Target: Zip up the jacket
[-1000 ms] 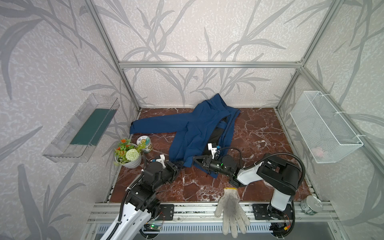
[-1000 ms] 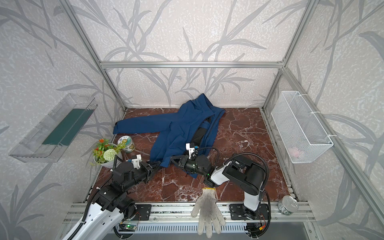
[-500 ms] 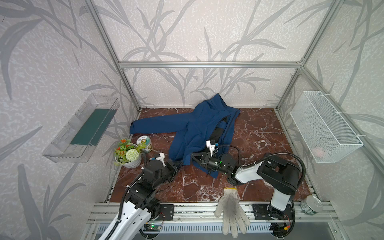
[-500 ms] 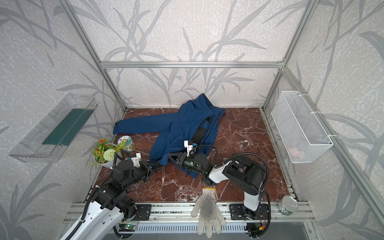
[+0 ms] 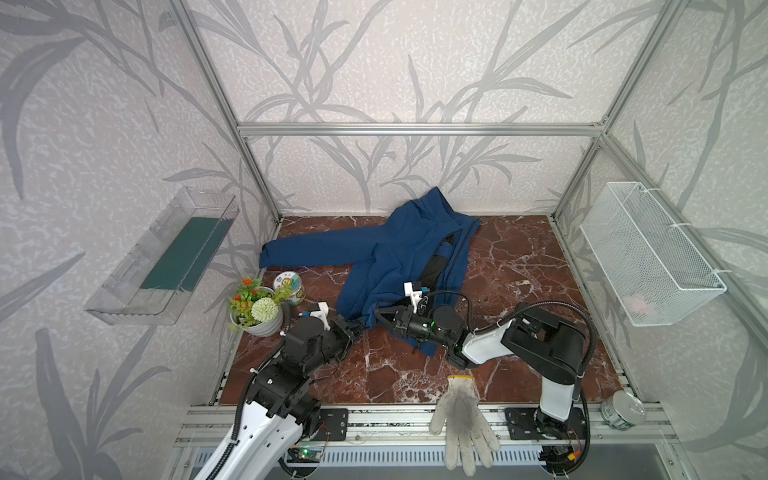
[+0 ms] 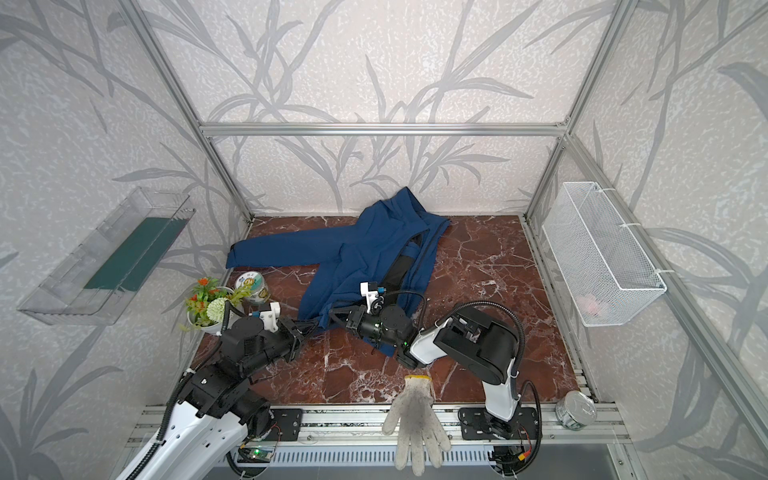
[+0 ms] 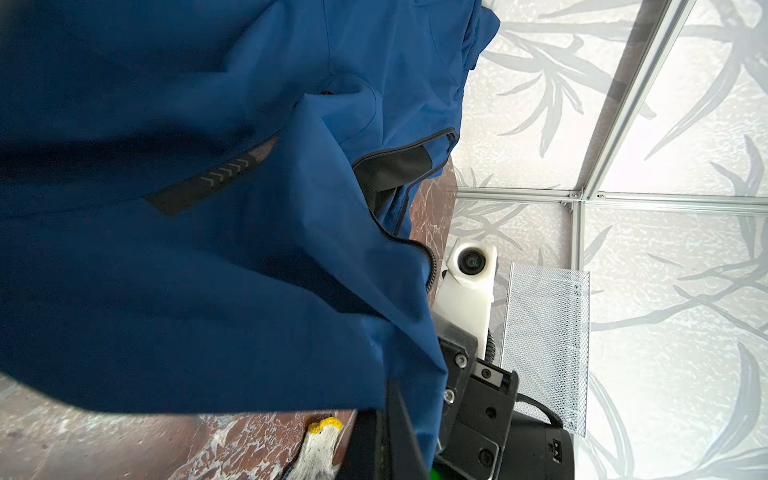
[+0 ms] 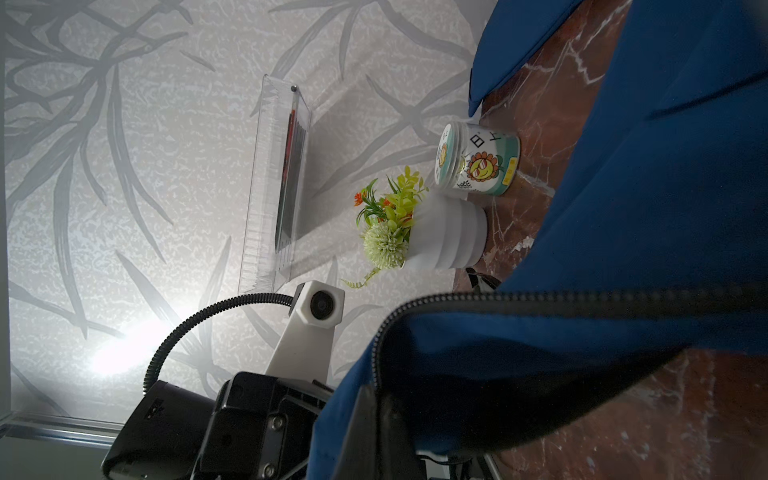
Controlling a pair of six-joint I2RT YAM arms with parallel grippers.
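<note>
**Q:** Which surface bears the objects?

**A:** A red-brown marbled tabletop, with an aluminium rail along its front edge.

**Q:** What lies on it?

**A:** A navy jacket spreads from the jaws of the left gripper and right gripper toward the back wall. Outward of the left jaws stands a white pot of artificial flowers, with a labelled jar just behind it. Nearer the front than the right jaws, a knitted work glove lies across the tabletop edge and the rail.

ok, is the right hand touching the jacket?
Touching. Right wrist view: the zippered edge of the jacket wraps over the right hand, which is shut on it.
</note>
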